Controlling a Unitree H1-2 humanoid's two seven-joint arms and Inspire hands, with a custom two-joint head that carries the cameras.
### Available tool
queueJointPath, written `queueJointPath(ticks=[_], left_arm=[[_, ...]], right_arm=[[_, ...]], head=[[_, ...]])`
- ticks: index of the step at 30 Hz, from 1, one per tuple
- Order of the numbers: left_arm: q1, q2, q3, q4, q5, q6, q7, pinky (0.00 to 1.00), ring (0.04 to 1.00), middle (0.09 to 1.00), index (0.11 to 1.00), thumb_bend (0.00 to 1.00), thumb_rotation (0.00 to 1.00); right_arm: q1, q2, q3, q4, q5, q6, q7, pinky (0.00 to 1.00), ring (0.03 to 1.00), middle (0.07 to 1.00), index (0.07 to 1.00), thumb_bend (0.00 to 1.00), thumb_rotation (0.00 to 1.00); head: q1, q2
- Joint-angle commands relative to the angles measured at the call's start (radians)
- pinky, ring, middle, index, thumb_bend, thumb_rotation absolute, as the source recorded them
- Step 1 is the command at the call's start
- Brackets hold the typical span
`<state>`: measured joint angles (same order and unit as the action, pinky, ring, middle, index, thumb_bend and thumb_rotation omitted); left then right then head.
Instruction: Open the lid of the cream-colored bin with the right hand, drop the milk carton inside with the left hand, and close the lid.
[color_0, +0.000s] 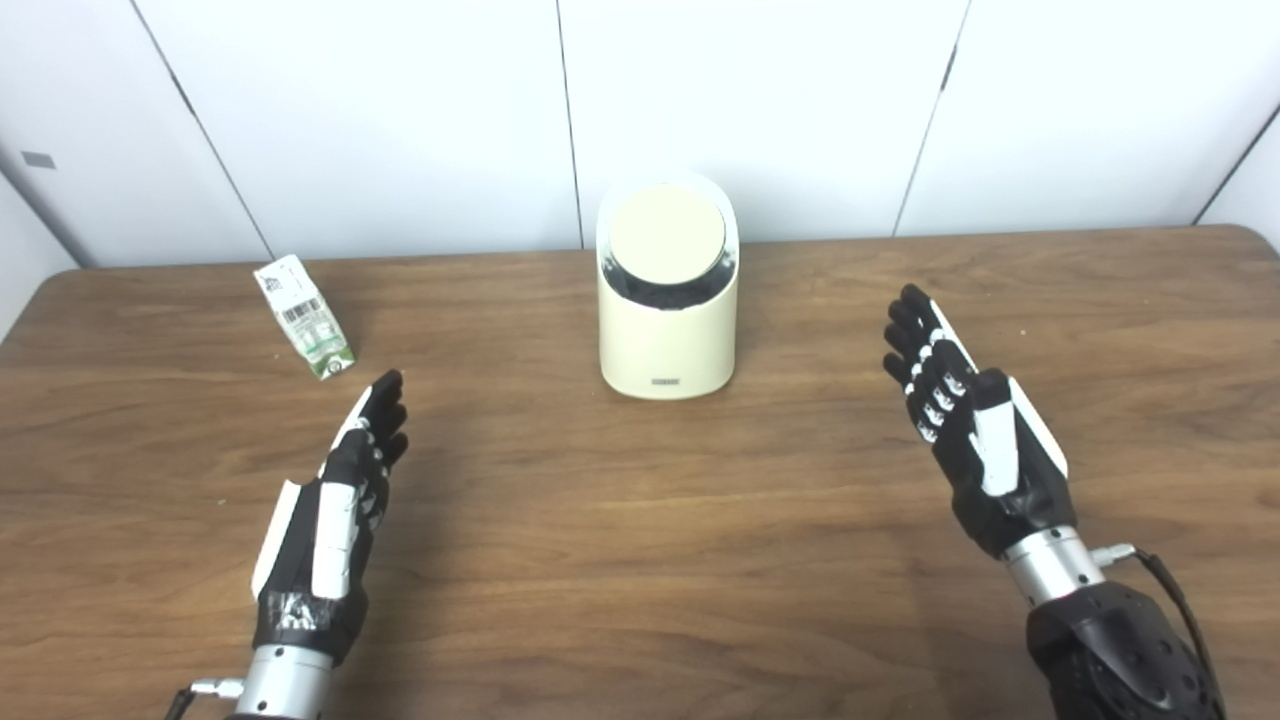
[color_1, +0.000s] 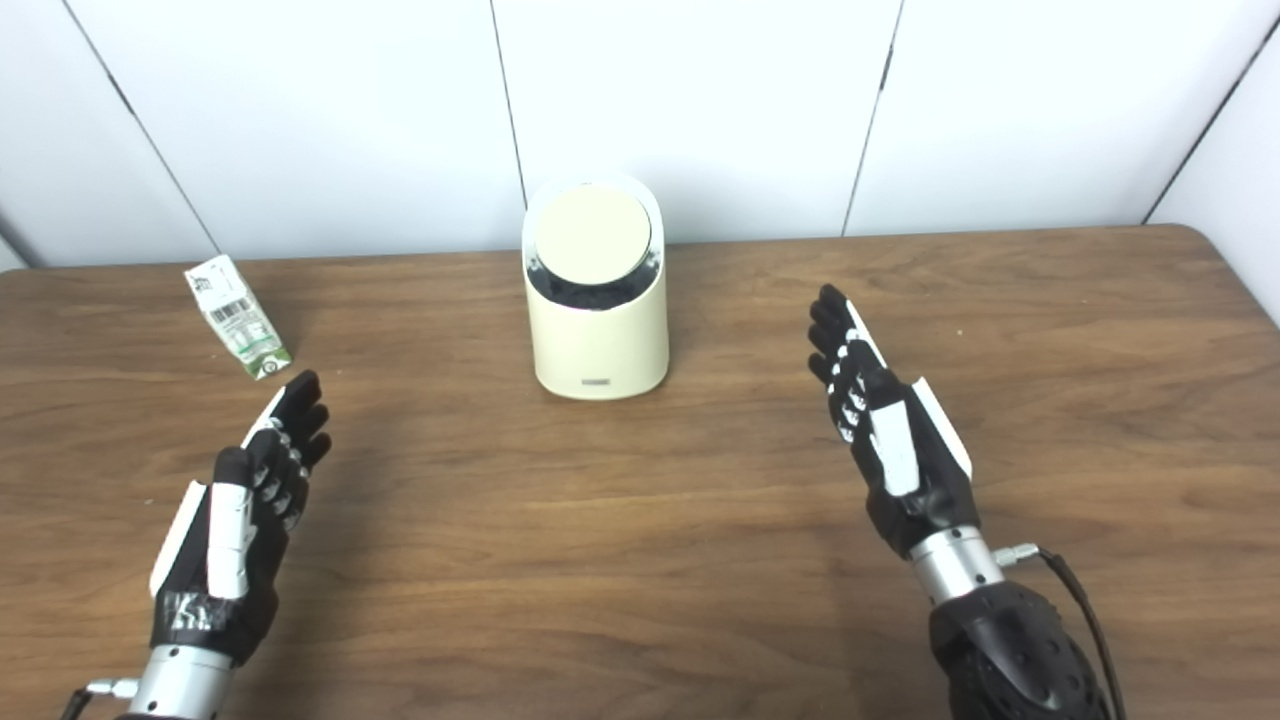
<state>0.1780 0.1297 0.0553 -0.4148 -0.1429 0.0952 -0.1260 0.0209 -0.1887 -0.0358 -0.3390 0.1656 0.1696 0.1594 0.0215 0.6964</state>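
Presently, at roughly ten o'clock on the wooden counter (color_0: 640, 560), the milk carton (color_0: 305, 317) lies on its side, barcode face up, its green end pointing toward the near edge. Just below it, at about eight o'clock, the left hand (color_0: 335, 510) hovers over the counter with fingers extended and close together, holding nothing; its fingertips (color_0: 388, 385) sit near the carton's lower end but apart from it.

At twelve o'clock, close to the far edge and the white wall panels (color_0: 400, 110), the cream-colored bin (color_0: 668, 340) stands upright. Its round lid (color_0: 668, 235) is tilted toward the camera and seated in the bin's top opening, a dark band showing beneath its lower rim. A small label marks the bin's front near its base.

At about four o'clock, the right hand (color_0: 965, 430) is held palm inward, fingers straight and close together, empty, well apart from the bin. A cable runs from its wrist.
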Motion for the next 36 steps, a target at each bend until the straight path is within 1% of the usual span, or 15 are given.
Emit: queueJointPath(ticks=[1, 4, 8, 11, 15, 21, 25, 27, 29, 30, 31, 32, 34, 35, 36], left_arm=[[-0.018, 0.004, 0.006, 0.006, -0.016, -0.076, -0.007, 1.00, 1.000, 1.000, 1.000, 0.69, 1.00], [-0.016, -0.007, 0.010, 0.067, -0.022, -0.138, -0.009, 1.00, 1.000, 1.000, 1.000, 0.67, 1.00], [-0.014, -0.029, 0.013, 0.138, -0.007, -0.192, 0.007, 1.00, 1.000, 1.000, 1.000, 0.63, 0.98], [-0.009, -0.039, 0.015, 0.173, 0.013, -0.216, 0.017, 1.00, 1.000, 1.000, 1.000, 0.62, 0.98], [-0.006, -0.046, 0.018, 0.188, 0.026, -0.232, 0.028, 1.00, 1.000, 1.000, 1.000, 0.61, 0.98], [-0.004, -0.048, 0.019, 0.203, 0.031, -0.227, 0.044, 1.00, 1.000, 1.000, 1.000, 0.62, 0.96], [-0.006, -0.049, 0.023, 0.216, 0.036, -0.241, 0.050, 1.00, 1.000, 1.000, 1.000, 0.62, 0.95], [-0.007, -0.047, 0.022, 0.215, 0.041, -0.241, 0.051, 1.00, 1.000, 1.000, 1.000, 0.62, 0.94], [-0.004, -0.045, 0.019, 0.216, 0.047, -0.239, 0.050, 1.00, 1.000, 1.000, 1.000, 0.61, 0.94], [-0.003, -0.043, 0.018, 0.217, 0.049, -0.238, 0.048, 1.00, 1.000, 1.000, 1.000, 0.62, 0.95], [-0.001, -0.040, 0.016, 0.223, 0.052, -0.240, 0.044, 1.00, 1.000, 1.000, 1.000, 0.62, 0.95], [0.000, -0.038, 0.015, 0.228, 0.054, -0.243, 0.042, 1.00, 1.000, 1.000, 1.000, 0.61, 0.95], [0.004, -0.035, 0.014, 0.247, 0.055, -0.260, 0.036, 1.00, 1.000, 1.000, 1.000, 0.61, 0.95], [0.005, -0.035, 0.014, 0.254, 0.055, -0.265, 0.035, 1.00, 1.000, 1.000, 1.000, 0.61, 0.95], [0.007, -0.036, 0.014, 0.262, 0.051, -0.276, 0.031, 1.00, 1.000, 1.000, 1.000, 0.61, 0.94]], right_arm=[[-0.018, -0.024, -0.001, 0.009, -0.005, -0.081, 0.023, 1.00, 1.000, 1.000, 1.000, 0.85, 1.00], [-0.015, -0.017, -0.005, 0.048, -0.006, -0.100, 0.023, 1.00, 1.000, 1.000, 1.000, 0.82, 1.00], [-0.017, 0.010, -0.011, 0.097, -0.015, -0.108, -0.003, 1.00, 1.000, 1.000, 1.000, 0.87, 1.00], [-0.016, 0.021, -0.019, 0.129, -0.010, -0.109, -0.011, 1.00, 1.000, 1.000, 1.000, 0.90, 1.00], [-0.012, 0.024, -0.034, 0.152, 0.005, -0.116, -0.003, 1.00, 1.000, 1.000, 1.000, 0.90, 0.99], [-0.013, 0.028, -0.042, 0.177, -0.001, -0.168, 0.004, 1.00, 1.000, 1.000, 1.000, 0.87, 0.99], [-0.016, 0.033, -0.042, 0.178, -0.015, -0.182, -0.008, 1.00, 1.000, 1.000, 1.000, 0.86, 0.99], [-0.016, 0.033, -0.041, 0.184, -0.017, -0.191, -0.008, 1.00, 1.000, 1.000, 1.000, 0.87, 0.98], [-0.013, 0.036, -0.040, 0.189, -0.028, -0.206, -0.014, 1.00, 1.000, 1.000, 1.000, 0.86, 0.97], [-0.011, 0.037, -0.038, 0.196, -0.036, -0.216, -0.016, 1.00, 1.000, 1.000, 1.000, 0.86, 0.93], [-0.008, 0.039, -0.036, 0.201, -0.045, -0.225, -0.020, 1.00, 1.000, 1.000, 1.000, 0.85, 0.89], [-0.007, 0.041, -0.034, 0.206, -0.051, -0.232, -0.022, 1.00, 1.000, 1.000, 1.000, 0.83, 0.87], [0.000, 0.050, -0.023, 0.193, -0.086, -0.235, -0.037, 0.99, 0.991, 0.998, 1.000, 0.80, 0.83], [0.002, 0.052, -0.019, 0.190, -0.097, -0.237, -0.042, 0.98, 0.982, 0.993, 1.000, 0.79, 0.81], [0.002, 0.058, -0.015, 0.183, -0.112, -0.237, -0.051, 0.98, 0.979, 0.992, 1.000, 0.78, 0.81]], head=[[-0.001, 0.001], [-0.003, 0.002], [-0.006, 0.008], [0.000, 0.012], [0.004, 0.016], [0.006, 0.017], [0.004, 0.010], [0.002, -0.006], [-0.005, -0.037], [-0.007, -0.048], [-0.009, -0.071], [-0.010, -0.076], [-0.011, -0.134], [-0.011, -0.134], [-0.003, -0.166]])
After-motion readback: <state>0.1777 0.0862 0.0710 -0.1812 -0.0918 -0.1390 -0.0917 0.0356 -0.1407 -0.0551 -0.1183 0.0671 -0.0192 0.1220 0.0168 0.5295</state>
